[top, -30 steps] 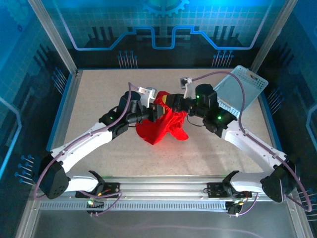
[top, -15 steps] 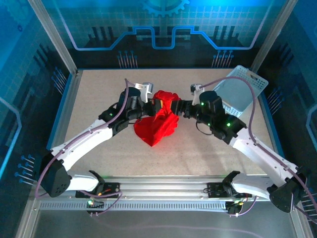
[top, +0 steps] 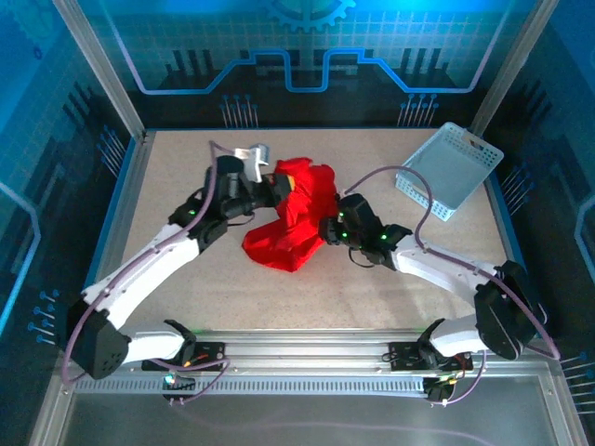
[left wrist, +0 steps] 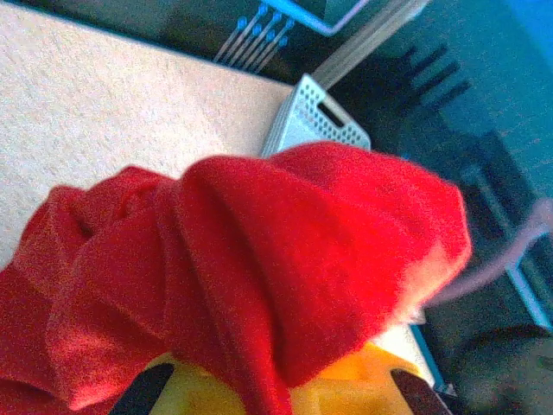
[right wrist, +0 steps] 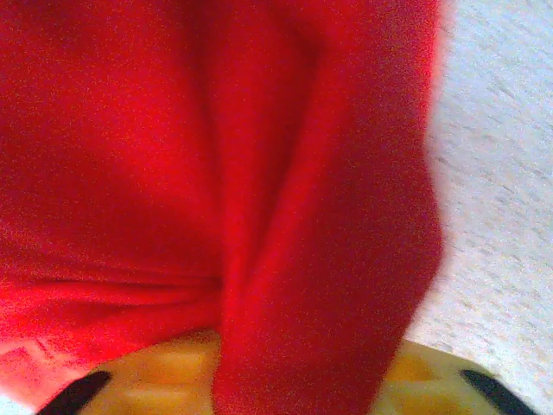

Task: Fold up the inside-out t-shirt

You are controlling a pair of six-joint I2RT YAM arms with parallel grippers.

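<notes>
The bright red t-shirt (top: 296,216) hangs bunched between my two grippers over the middle of the table, its lower end resting on the tabletop. My left gripper (top: 276,190) holds its upper left part, and in the left wrist view the t-shirt (left wrist: 285,259) drapes over the jaws and runs down between them. My right gripper (top: 324,229) is closing on the right side low down. In the right wrist view the folds of the t-shirt (right wrist: 259,216) gather into the jaws. The cloth hides part of the fingers of both grippers.
A light blue mesh basket (top: 450,170) lies at the back right of the table, and it also shows beyond the cloth in the left wrist view as the basket (left wrist: 315,121). Bare tabletop (top: 186,167) lies to the left and along the front.
My right arm has dropped low and swung toward the front centre, reaching for the shirt's right side. My left gripper has moved back and left. The shirt now hangs from it.
</notes>
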